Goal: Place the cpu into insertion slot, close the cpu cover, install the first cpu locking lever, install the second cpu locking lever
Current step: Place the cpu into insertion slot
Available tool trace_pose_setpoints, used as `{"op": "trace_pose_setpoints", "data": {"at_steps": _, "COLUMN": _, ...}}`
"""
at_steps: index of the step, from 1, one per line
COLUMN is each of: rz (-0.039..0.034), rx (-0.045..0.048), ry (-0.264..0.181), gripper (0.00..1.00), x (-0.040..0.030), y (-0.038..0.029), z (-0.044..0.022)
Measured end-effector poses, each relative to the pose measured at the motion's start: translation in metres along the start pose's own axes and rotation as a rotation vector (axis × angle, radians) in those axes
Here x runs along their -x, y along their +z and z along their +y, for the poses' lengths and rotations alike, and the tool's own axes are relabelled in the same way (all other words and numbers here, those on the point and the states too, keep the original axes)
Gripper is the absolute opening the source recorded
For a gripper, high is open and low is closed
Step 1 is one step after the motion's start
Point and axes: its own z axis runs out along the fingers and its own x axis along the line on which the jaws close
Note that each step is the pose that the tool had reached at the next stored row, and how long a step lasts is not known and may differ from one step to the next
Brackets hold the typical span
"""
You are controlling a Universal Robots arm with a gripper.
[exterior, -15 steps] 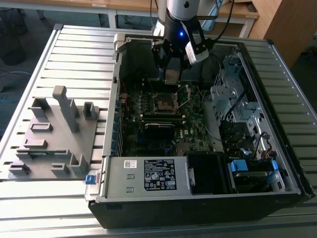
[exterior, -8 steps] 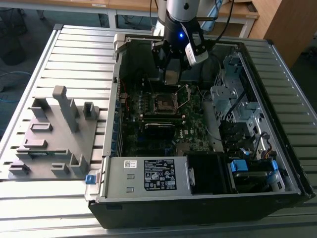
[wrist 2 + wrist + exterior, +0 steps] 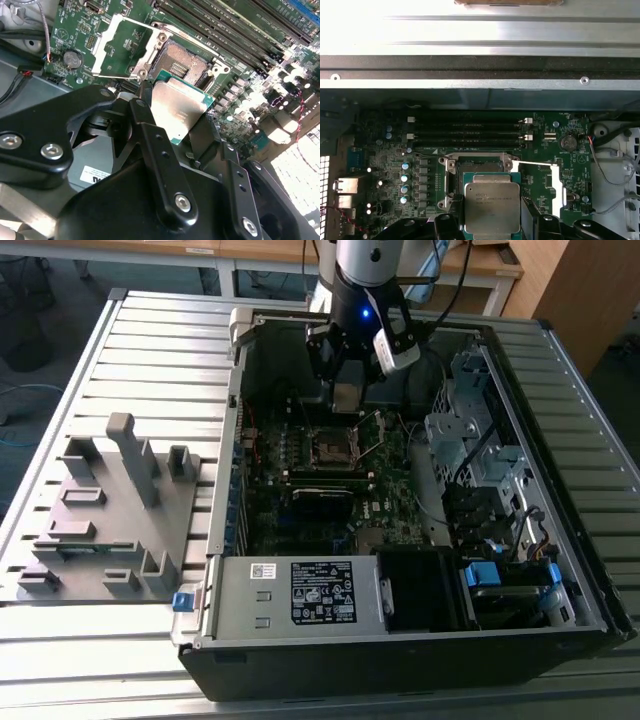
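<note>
- Step one in hand: jaws clamped on the cpu (image 3: 180, 107), hovering just beside the insertion slot (image 3: 182, 62), not seated.
- cpu cover (image 3: 122, 47) flipped open.
- Likely needed for seating: corners squared over the slot.

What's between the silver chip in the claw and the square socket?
Nothing: in the second wrist view, only open air separates the cpu, pinched in the claw, from the uncovered insertion slot.
</note>
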Motion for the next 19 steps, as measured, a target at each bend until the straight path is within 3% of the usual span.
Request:
{"op": "trace_pose_setpoints", "data": {"at_steps": 15, "rz": -0.0001, "rx": 0.0002, "ry": 0.000, "gripper": 0.54, "x": 0.0000, "y": 0.0029, "z": -0.0002}}
{"op": "trace_pose_setpoints", "data": {"at_steps": 19, "rz": -0.0001, "rx": 0.0001, "ry": 0.000, "gripper": 0.54, "x": -0.0003, "y": 0.0070, "z": -0.0006}}
